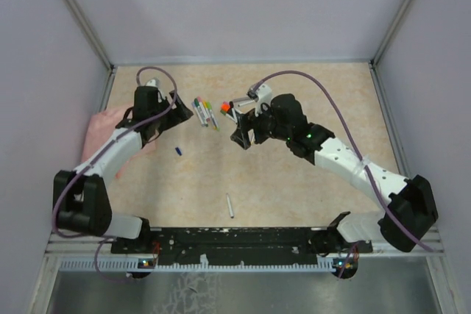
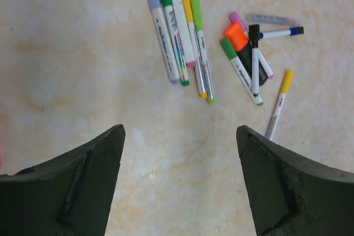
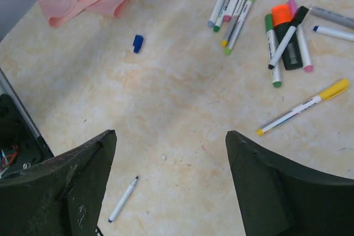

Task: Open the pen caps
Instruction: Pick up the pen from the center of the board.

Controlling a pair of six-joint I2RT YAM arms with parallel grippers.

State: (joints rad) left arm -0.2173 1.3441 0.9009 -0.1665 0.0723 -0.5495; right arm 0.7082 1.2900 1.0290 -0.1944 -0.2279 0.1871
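Note:
A row of capped pens (image 2: 177, 31) lies side by side on the table, with purple, green, pink and yellow caps. Beside it is a crossed heap (image 2: 249, 53) with a dark highlighter, orange at its tip. A yellow-capped pen (image 3: 303, 107) lies apart. One loose blue pen cap (image 3: 138, 43) rests on the table, also seen from above (image 1: 179, 151). An uncapped pen barrel (image 3: 123, 199) lies nearer the arms (image 1: 230, 205). My left gripper (image 2: 180, 134) hangs open over bare table short of the pens. My right gripper (image 3: 170, 135) is open too, holding nothing.
A pink cloth (image 1: 103, 130) lies bunched at the table's left edge, under my left arm. Walls close the table (image 1: 294, 182) in at the back and on both sides. In the overhead view the pens (image 1: 206, 112) sit between the two grippers.

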